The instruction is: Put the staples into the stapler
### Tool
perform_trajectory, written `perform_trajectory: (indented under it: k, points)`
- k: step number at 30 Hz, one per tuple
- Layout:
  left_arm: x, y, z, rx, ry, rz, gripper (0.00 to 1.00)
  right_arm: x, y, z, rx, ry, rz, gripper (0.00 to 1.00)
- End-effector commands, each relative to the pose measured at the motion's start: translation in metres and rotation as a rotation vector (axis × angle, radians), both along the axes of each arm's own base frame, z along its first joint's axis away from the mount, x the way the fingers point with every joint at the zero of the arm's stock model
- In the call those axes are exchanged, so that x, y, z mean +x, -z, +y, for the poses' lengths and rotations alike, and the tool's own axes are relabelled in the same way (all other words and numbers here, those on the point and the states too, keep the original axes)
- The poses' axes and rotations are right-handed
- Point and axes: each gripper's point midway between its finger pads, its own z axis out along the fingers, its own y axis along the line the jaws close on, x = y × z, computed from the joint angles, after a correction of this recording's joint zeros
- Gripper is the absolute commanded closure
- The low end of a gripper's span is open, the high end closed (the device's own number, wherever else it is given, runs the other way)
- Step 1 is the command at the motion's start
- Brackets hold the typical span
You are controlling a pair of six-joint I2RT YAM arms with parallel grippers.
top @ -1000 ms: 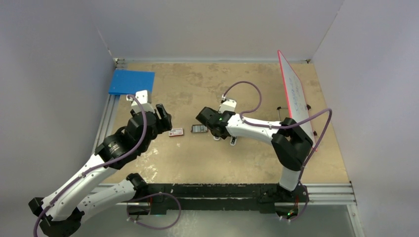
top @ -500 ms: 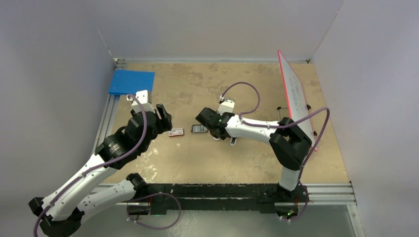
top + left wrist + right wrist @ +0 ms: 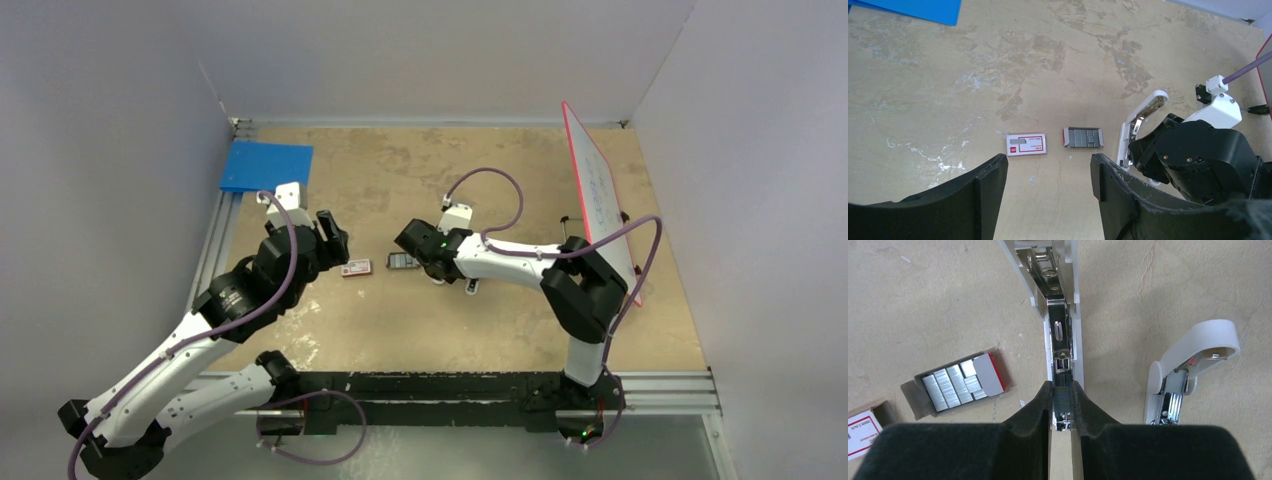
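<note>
Two pincers. Left pincer [image 3: 1048, 167]: wide, empty, hovering, with the red-and-white box [image 3: 1026, 144] and the open tray [image 3: 1083, 137] of spare strips ahead of it. Right pincer [image 3: 1062, 390]: clamped on the staples [image 3: 1062, 399], directly over the opened stapler [image 3: 1063, 330] channel. Seating and closing apparently remain. Mottled tan tabletop [image 3: 400, 170]; blue sheet [image 3: 266, 165] beyond the left pincer; grey walls [image 3: 450, 50].

The table [image 3: 1098, 60] is tan, mottled with brown blotches and pale scuffs. A blue sheet [image 3: 265, 165] lies on it. The stapler [image 3: 1060, 300] is white with a silver channel; the short white piece [image 3: 1193, 355] has silver inside too. The staples [image 3: 950, 385] are shiny grey in a red-edged tray, the small box [image 3: 1026, 144] red and white. The left gripper [image 3: 1048, 175] and the right gripper [image 3: 1062, 395] are black, the cables [image 3: 490, 175] purple, and the board [image 3: 600, 200] white, rimmed in red.
</note>
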Motion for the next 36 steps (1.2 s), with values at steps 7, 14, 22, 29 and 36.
perform_trajectory:
  k: [7, 14, 22, 29, 36]
  points:
    - [0.005, -0.007, -0.002, -0.013, 0.006, -0.031, 0.38, 0.001, -0.004, -0.005, -0.022, 0.004, -0.014, 0.84]
    - [0.006, -0.006, -0.003, -0.012, 0.007, -0.029, 0.38, 0.003, -0.021, -0.003, 0.008, 0.001, -0.046, 0.84]
    - [0.007, -0.008, -0.004, -0.023, 0.009, -0.031, 0.38, 0.0, -0.011, -0.007, -0.017, -0.004, -0.03, 0.85]
    - [0.006, -0.006, -0.005, -0.02, 0.013, -0.025, 0.39, -0.001, -0.008, -0.006, -0.019, -0.03, -0.023, 0.85]
    - [0.007, -0.005, -0.005, -0.018, 0.013, -0.023, 0.38, 0.004, -0.015, -0.002, -0.008, -0.039, -0.05, 0.85]
